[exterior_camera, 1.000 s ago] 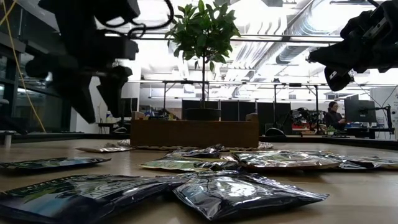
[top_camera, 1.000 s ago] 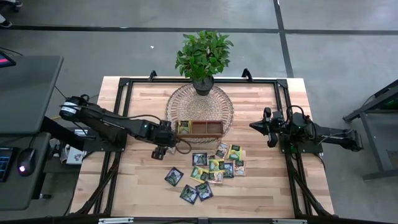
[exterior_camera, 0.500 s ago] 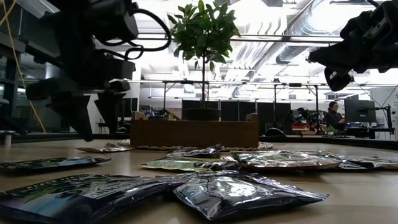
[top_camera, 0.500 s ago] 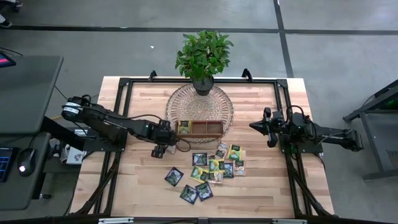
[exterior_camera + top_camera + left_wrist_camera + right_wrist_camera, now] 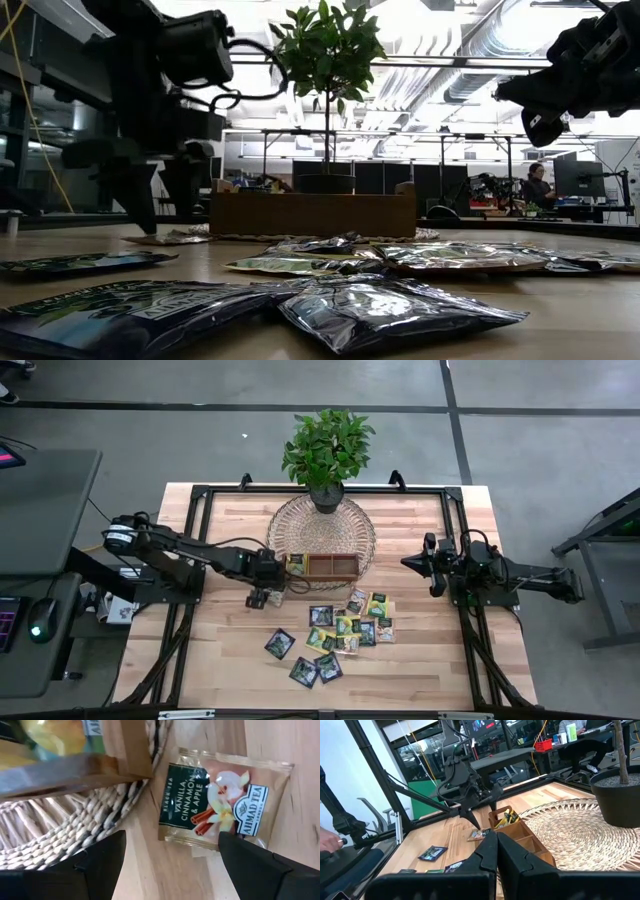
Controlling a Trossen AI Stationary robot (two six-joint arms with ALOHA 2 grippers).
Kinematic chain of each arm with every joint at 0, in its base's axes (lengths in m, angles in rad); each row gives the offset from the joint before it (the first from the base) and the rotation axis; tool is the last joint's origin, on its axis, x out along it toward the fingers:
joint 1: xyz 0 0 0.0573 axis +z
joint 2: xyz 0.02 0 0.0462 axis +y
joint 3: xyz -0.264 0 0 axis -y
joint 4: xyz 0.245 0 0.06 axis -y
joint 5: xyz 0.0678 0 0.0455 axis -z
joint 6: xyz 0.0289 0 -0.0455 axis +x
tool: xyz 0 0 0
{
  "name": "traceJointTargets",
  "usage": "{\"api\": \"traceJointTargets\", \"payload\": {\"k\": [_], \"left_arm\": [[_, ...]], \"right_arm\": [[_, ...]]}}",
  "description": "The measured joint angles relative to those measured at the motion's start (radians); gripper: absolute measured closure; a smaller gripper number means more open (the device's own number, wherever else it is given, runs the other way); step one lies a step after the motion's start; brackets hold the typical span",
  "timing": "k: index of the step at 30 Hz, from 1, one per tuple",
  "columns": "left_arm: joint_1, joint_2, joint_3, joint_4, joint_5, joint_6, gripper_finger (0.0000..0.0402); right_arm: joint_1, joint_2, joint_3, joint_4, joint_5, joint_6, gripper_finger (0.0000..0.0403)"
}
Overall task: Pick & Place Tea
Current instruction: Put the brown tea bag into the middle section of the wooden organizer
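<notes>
Glossy foil sachets (image 5: 340,628), pale wood table (image 5: 420,660), woven mat (image 5: 322,525).

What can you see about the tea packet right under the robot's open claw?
The tea packet is a flat, shiny pinkish-beige sachet with a dark label reading vanilla, cinnamon and apple, picturing cinnamon sticks and a flower. It lies flat on the wooden table beside the woven mat. The open left gripper hovers above it, not touching.

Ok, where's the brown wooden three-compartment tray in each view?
High view: brown wooden three-compartment tray at centre, just below the potted plant.
Low view: centre, behind the scattered sachets.
Left wrist view: one corner, near a labelled sachet.
Right wrist view, beside the pot.
Shared landmark: the round woven mat under it.
</notes>
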Motion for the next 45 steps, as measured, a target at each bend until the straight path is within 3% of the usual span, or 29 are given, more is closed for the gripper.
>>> {"api": "traceJointTargets", "payload": {"k": [13,20,25,34,38,45], "left_arm": [[0.002,0.048,0.004,0.063,-0.004,-0.053,0.0090],[-0.013,0.048,-0.028,0.067,0.115,-0.279,0.0090],[-0.060,0.046,-0.083,0.116,0.110,-0.463,0.0089],[-0.111,0.045,-0.101,0.145,0.108,-0.502,0.0091],[-0.116,0.047,-0.102,0.152,0.104,-0.525,0.0112],[-0.117,0.047,-0.102,0.156,0.100,-0.578,0.0186]], "right_arm": [[0.000,0.000,0.000,0.000,0.000,0.000,0.0402],[0.000,0.000,0.000,0.000,0.000,0.000,0.0402],[0.000,0.000,0.000,0.000,0.000,0.000,0.0402],[0.000,0.000,0.000,0.000,0.000,0.000,0.0402],[0.000,0.000,0.000,0.000,0.000,0.000,0.0402],[0.000,0.000,0.000,0.000,0.000,0.000,0.0402]]}}
